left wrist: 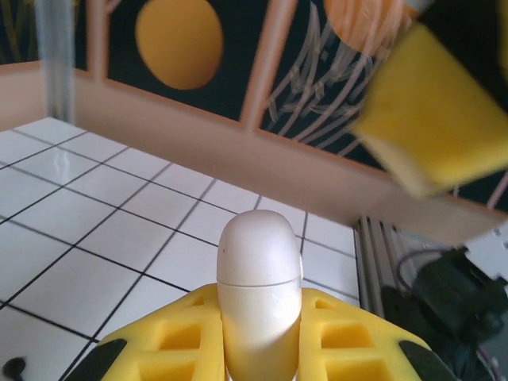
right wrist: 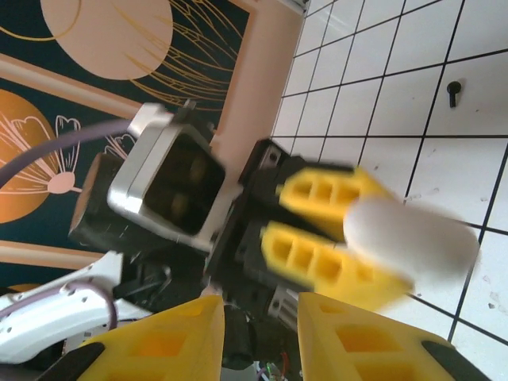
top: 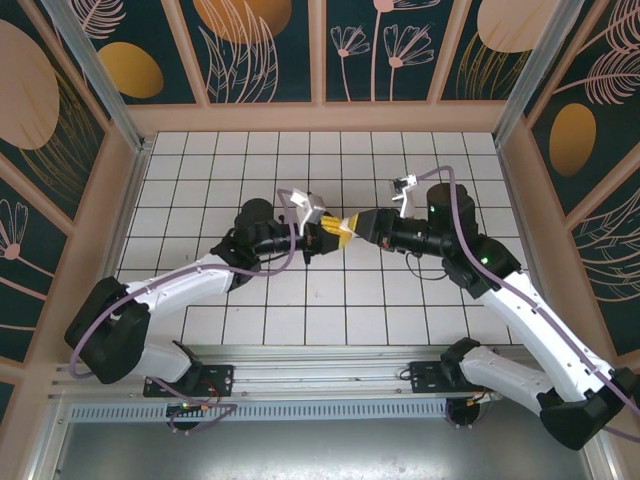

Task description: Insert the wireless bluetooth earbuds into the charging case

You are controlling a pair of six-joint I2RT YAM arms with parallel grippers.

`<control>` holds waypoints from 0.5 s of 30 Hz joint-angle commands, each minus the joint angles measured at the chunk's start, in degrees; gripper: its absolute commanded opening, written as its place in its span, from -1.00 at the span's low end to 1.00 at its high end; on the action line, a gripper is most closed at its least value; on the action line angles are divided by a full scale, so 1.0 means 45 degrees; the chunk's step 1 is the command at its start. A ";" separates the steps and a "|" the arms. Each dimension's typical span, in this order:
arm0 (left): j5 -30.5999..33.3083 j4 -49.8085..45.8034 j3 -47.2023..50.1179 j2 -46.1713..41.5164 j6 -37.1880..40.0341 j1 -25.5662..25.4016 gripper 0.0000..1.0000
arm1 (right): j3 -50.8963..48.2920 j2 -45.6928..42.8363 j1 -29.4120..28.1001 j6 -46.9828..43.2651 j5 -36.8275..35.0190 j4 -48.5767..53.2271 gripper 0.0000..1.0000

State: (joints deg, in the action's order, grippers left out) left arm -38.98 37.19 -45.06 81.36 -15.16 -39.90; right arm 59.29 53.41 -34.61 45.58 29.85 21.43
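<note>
The left hand (left wrist: 259,317) is closed on the smooth white oval charging case (left wrist: 258,254), above the middle of the white tiled desk (right wrist: 397,95); the lid looks shut. The right hand (right wrist: 260,309), just right of it, is partly open and empty. A small black stemmed earbud (right wrist: 452,91) lies on a tile, apart. Probably best: hold the case steady and lift only the cap.

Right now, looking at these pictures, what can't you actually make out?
1. White case: its lower end is hidden between the yellow fingers of the left gripper in the left wrist view; the right wrist view blurs it.
2. Case contents: it is shut.
3. Right gripper: one finger is blurred and cut by the left wrist view's right edge.
4. Black earbud: a speck in the right wrist view, too small for detail.
</note>
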 commanded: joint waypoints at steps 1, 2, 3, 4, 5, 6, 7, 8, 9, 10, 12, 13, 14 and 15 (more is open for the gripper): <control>-0.0387 0.1796 0.0239 0.0032 -0.1604 0.0399 -1.00 | -0.0115 -0.0449 -0.0082 0.0015 -0.0428 0.0022 -0.38; -0.0409 0.1458 0.0130 0.0012 -0.1396 0.0412 -1.00 | -0.0018 -0.0454 -0.0082 -0.0082 -0.0698 0.0352 -0.37; -0.0425 0.1144 0.0047 -0.0003 -0.1278 0.0448 -1.00 | 0.0061 -0.0426 -0.0082 -0.0137 -0.0969 0.0643 -0.37; -0.0468 0.0900 -0.0003 -0.0058 -0.1200 0.0501 -1.00 | 0.0099 -0.0409 -0.0070 -0.0132 -0.1264 0.0910 -0.36; -0.0536 0.0807 0.0018 -0.0115 -0.1201 0.0549 -1.00 | 0.0058 -0.0409 -0.0070 -0.0086 -0.1525 0.1009 -0.35; -0.0608 0.0746 0.0041 -0.0198 -0.1214 0.0581 -1.00 | -0.0035 -0.0400 -0.0075 0.0003 -0.1810 0.1020 -0.35; -0.0719 0.0598 0.0056 -0.0282 -0.1184 0.0634 -1.00 | -0.0185 -0.0396 -0.0076 0.0125 -0.2017 0.0921 -0.35; -0.0799 0.0349 0.0017 -0.0381 -0.1087 0.0663 -1.00 | -0.0364 -0.0392 -0.0072 0.0221 -0.2116 0.0755 -0.35; -0.0857 -0.0059 -0.0031 -0.0499 -0.0874 0.0713 -1.00 | -0.0605 -0.0408 -0.0082 0.0341 -0.2173 0.0498 -0.35; -0.0838 -0.0613 -0.0132 -0.0625 -0.0562 0.0795 -1.00 | -0.0863 -0.0424 -0.0077 0.0480 -0.2213 0.0253 -0.35; -0.0473 -0.1807 -0.0380 -0.0890 -0.0117 0.0968 -1.00 | -0.1374 -0.0488 -0.0079 0.0679 -0.2310 -0.0246 -0.35; -0.0362 -0.2321 -0.0505 -0.0974 -0.0005 0.1111 -1.00 | -0.1612 -0.0511 -0.0082 0.0750 -0.2397 -0.0443 -0.35; -0.0325 -0.2678 -0.0604 -0.0996 0.0014 0.1256 -1.00 | -0.1763 -0.0526 -0.0082 0.0771 -0.2474 -0.0554 -0.34; -0.0326 -0.3042 -0.0714 -0.0960 -0.0017 0.1420 -1.00 | -0.1897 -0.0504 -0.0077 0.0737 -0.2565 -0.0601 -0.34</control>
State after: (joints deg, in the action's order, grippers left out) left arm -40.82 29.80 -45.39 78.48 -17.19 -35.03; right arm 52.40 51.86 -34.61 47.48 20.67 22.04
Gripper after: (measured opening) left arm 0.163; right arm 0.328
